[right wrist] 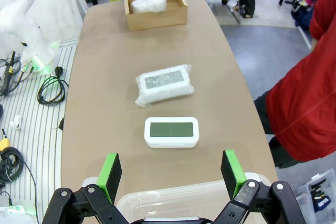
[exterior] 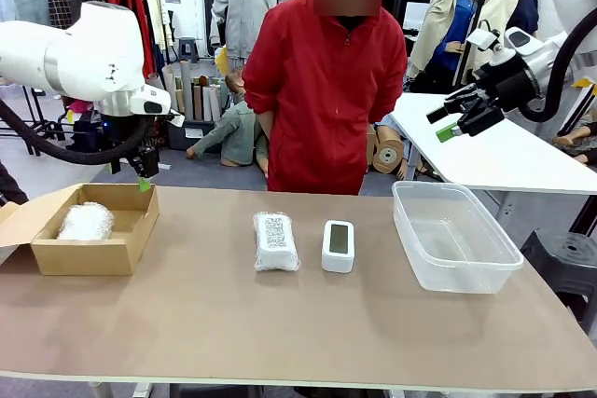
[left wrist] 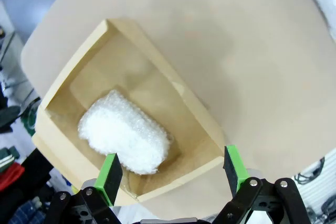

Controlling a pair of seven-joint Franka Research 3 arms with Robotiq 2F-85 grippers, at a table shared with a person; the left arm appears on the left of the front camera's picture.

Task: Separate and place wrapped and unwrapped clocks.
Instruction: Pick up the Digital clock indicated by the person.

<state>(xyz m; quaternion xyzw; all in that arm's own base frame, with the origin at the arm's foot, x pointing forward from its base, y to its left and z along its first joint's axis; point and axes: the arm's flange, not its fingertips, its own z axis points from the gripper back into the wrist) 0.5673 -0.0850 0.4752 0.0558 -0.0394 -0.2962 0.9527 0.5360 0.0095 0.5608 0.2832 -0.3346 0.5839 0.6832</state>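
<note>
While one wrapped clock (left wrist: 123,137) lies in the box (left wrist: 121,74), I see the left gripper (left wrist: 172,167) and right gripper (right wrist: 172,169) wide open, empty.

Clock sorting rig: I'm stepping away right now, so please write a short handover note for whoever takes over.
Left claw: open, empty, hovering above the cardboard box.
Right claw: open, empty, raised above the clear tub.
Things: one wrapped bundle lies inside the cardboard box. The labelled wrapped clock and the bare clock lie side by side, apart, mid-table. The clear tub holds nothing.
Done: one wrapped bundle boxed.
Left: the labelled wrapped clock probably joins it in the box; the bare clock likely goes in the tub.
</note>
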